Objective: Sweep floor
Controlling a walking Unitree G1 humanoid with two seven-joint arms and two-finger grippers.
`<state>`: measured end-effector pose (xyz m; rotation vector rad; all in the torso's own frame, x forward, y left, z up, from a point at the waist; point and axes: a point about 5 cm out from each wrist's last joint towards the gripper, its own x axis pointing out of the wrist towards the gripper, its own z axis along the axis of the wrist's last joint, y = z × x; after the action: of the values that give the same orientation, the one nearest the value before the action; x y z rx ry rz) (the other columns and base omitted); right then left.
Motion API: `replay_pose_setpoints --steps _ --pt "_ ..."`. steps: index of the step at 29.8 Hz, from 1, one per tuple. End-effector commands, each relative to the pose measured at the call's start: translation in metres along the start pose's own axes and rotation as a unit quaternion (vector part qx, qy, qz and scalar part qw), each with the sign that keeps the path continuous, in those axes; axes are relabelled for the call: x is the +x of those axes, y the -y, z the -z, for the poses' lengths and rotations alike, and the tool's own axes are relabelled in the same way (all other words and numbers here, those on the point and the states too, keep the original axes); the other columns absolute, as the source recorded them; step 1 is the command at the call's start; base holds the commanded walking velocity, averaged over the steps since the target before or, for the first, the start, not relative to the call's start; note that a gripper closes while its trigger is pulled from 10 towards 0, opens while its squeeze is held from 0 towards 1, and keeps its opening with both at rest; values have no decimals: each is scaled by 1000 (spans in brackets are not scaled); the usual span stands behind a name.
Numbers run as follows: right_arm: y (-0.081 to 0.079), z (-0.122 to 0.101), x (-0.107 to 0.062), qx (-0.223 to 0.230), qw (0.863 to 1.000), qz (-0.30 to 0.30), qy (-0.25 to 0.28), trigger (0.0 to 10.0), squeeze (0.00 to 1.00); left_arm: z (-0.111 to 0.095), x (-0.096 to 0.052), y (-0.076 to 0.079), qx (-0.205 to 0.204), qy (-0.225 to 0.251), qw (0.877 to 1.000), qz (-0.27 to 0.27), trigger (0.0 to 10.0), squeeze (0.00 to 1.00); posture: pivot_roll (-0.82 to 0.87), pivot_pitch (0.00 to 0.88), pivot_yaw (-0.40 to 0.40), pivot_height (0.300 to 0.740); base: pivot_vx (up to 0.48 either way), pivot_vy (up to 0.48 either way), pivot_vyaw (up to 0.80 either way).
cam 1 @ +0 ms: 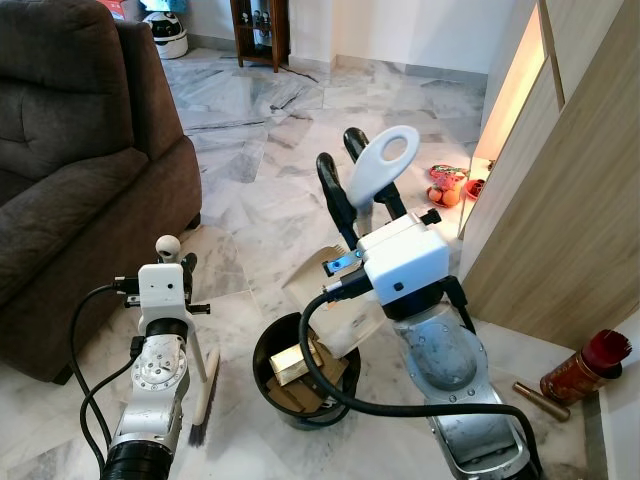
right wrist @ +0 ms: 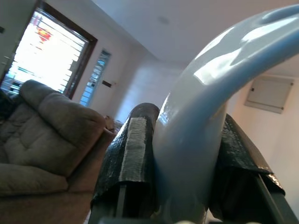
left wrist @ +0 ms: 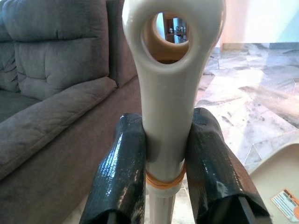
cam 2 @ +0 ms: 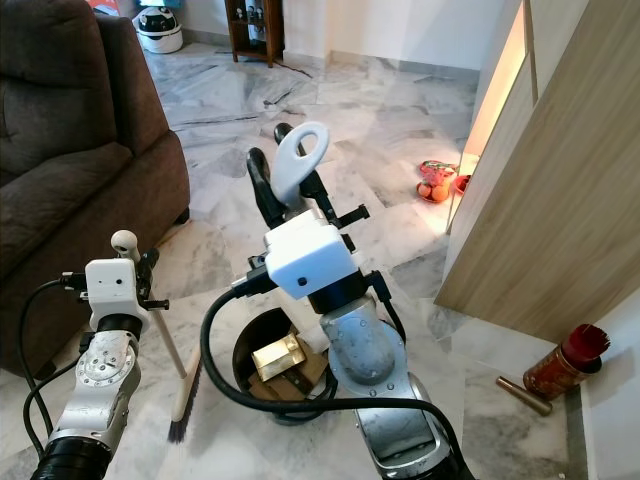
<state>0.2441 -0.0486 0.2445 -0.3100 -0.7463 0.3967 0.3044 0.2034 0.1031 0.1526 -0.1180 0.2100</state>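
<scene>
Left eye view puts my left gripper (cam 1: 178, 262) at the lower left of the frame, closed on the cream handle of the broom (cam 1: 203, 392), whose stick slants down to dark bristles resting on the marble floor (cam 1: 260, 130) at the bottom edge. In the left wrist view my two black fingers (left wrist: 119, 175) press against either side of that handle just below its round hanging hole, with an orange band around the shaft between them.

My right gripper (cam 1: 362, 190) sits at the centre of the frame, fingers pointing up and away, clamped on the pale looped handle of the dustpan (cam 1: 384, 170). The right wrist view shows both fingers (right wrist: 131, 158) tight against the glossy handle. The pan's tan body hangs below my wrist, over the far rim of the bin (cam 1: 268, 352).

That black round bin stands on the floor at lower centre, between my two arms, with crumpled cardboard and a gold-coloured box inside. The broom's bristles lie just left of it.

A brown sofa (cam 1: 80, 170) takes up the left side. A wooden cabinet (cam 1: 560, 220) runs along the right, with a red-capped jar (cam 1: 590, 368) at its foot in the lower right and some red and orange items (cam 1: 448, 186) on the floor further back.
</scene>
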Motion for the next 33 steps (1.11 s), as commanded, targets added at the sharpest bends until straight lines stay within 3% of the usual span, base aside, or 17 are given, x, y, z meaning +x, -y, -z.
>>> replay_pose_setpoints --steps 1,10,19,25,33 --pt "1 -24 4 -4 998 2 57 10000 0 -9 5 -2 0 27 1000 0 10000 0 -65 78 12 740 0 0 0" --pt "-9 -33 2 -17 997 -26 75 10000 0 -10 6 0 -1 28 1000 1 10000 0 -64 73 11 740 0 0 0" --pt "-3 -27 5 -17 998 -2 57 10000 0 -10 6 0 -2 27 1000 0 10000 0 -66 71 10 740 0 0 0" --pt "9 -23 12 -21 998 41 48 10000 0 -9 6 1 -2 27 1000 1 10000 0 -69 74 9 740 0 0 0" --pt "55 1 21 -76 988 137 8 10000 0 -9 6 1 -4 28 1000 -1 10000 0 -68 74 9 740 0 0 0"
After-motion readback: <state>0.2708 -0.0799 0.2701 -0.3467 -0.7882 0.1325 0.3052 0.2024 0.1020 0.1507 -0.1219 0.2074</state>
